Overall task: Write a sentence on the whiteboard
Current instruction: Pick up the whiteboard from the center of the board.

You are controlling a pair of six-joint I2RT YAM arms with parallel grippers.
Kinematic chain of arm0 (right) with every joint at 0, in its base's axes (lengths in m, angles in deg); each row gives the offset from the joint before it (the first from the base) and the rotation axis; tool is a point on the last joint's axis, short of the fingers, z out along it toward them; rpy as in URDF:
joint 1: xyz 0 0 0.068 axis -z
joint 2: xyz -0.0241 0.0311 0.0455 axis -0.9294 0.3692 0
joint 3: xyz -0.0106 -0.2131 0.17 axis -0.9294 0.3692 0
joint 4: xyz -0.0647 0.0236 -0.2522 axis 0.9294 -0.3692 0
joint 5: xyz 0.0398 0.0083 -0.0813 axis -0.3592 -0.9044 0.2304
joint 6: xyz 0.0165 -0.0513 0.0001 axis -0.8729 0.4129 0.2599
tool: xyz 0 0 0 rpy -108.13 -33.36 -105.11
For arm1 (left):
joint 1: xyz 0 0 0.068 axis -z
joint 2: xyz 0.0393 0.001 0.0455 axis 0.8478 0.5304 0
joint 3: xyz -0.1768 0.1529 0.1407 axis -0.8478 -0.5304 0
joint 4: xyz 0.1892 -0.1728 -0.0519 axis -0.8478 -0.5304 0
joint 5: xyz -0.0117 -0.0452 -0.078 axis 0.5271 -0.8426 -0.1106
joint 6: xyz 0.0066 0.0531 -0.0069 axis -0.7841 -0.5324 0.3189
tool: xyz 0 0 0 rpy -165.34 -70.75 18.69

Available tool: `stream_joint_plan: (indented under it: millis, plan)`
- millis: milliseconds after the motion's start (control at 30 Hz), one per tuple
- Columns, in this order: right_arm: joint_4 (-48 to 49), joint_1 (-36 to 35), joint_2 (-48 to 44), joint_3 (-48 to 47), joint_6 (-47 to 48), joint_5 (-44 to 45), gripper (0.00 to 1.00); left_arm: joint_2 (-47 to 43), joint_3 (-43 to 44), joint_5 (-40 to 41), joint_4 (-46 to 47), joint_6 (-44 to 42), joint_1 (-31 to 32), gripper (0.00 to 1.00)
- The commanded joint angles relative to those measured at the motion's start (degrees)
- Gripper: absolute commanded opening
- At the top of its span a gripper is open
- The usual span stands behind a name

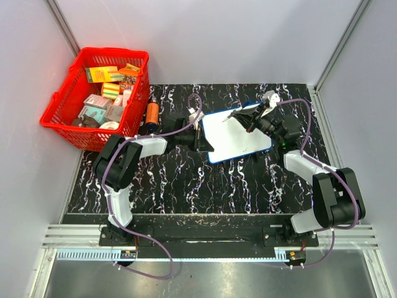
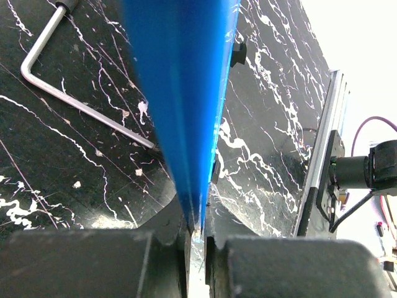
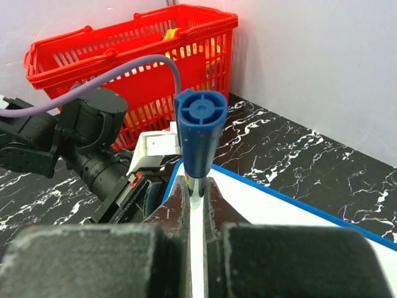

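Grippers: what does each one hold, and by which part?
Left gripper pinches the whiteboard by its blue rim. Right gripper pinches a marker on the thin shaft below its blue end.

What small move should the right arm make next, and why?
Probably lower the marker onto the whiteboard and start the first stroke. The right gripper is shut on the blue marker over the board, the left gripper clamps the board's rim, and its white face looks blank from above.
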Motion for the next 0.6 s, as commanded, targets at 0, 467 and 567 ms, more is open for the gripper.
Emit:
stream_joint_plan:
  millis: [0, 467, 567]
  plan:
    - [1.4, 0.1, -0.8, -0.2, -0.6, -1.6, 0.0, 3.3, 0.2, 8.1, -10.3, -4.4, 0.3, 0.0]
    - [16.1, -5.2, 0.7, 6.7, 7.0, 5.7, 0.0, 3.3, -1.5, 7.9, -8.1, -1.9, 0.3, 0.0]
    - [20.5, -6.8, 1.5, 8.7, 9.6, 9.5, 0.0, 3.6, -1.6, 7.9, -8.1, -2.0, 0.3, 0.0]
